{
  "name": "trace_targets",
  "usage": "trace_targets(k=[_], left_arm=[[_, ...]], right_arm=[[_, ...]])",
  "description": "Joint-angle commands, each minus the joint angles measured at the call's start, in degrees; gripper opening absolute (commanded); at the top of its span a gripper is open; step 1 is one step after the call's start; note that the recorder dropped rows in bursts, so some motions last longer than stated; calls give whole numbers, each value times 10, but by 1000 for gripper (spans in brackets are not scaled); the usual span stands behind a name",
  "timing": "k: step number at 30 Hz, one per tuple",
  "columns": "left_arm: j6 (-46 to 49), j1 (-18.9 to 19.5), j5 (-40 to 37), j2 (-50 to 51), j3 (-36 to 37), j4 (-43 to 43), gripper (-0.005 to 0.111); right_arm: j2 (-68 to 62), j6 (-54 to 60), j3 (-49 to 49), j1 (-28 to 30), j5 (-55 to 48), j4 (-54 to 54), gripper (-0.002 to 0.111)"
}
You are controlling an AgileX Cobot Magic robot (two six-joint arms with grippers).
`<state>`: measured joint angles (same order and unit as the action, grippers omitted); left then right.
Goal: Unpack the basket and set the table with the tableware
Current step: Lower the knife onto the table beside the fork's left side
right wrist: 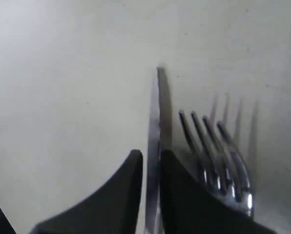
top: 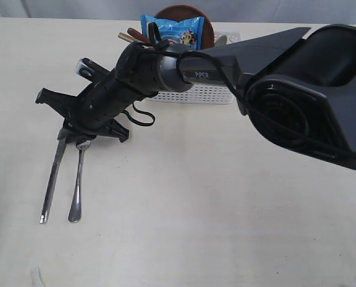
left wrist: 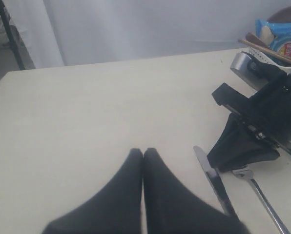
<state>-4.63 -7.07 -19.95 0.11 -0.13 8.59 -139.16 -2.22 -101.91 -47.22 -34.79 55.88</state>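
Left gripper [left wrist: 143, 152]: jaws pressed together, empty, idle over bare tabletop [left wrist: 62, 122].
Knife [top: 51, 179]: flat at lower left of the exterior view, blade end between the right jaws.
Fork [top: 77, 185]: just beside the knife; a sideways exit could knock it askew.
Right gripper [right wrist: 150, 155]: jaws narrowly parted around the blade, so lifting before it is clear may drag it.
Basket [top: 196, 95]: upper centre, behind the arm, not yet emptied; a low sweep could clip its rim.

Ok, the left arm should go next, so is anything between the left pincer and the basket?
Yes. The right pincer stands between the left pincer and the basket, over the knife and fork lying on the table.
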Motion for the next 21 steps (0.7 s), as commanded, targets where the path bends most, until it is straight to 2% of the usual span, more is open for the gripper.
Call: trace_targets(k=[1,16,18,21], left_arm=[[-1,-3,0,-1,1,2,0],[-1,-3,0,-1,1,-2,0],[-1,-3,0,-1,1,-2,0],[-1,-3,0,-1,1,-2,0]], right_arm=[[2,-4,1,2,1,-3,30],[81,53,1,-4,-82,-25,31],[96,47,1,-12,-94,-77,25],[109,-7,1,-36,-112,-179,2]])
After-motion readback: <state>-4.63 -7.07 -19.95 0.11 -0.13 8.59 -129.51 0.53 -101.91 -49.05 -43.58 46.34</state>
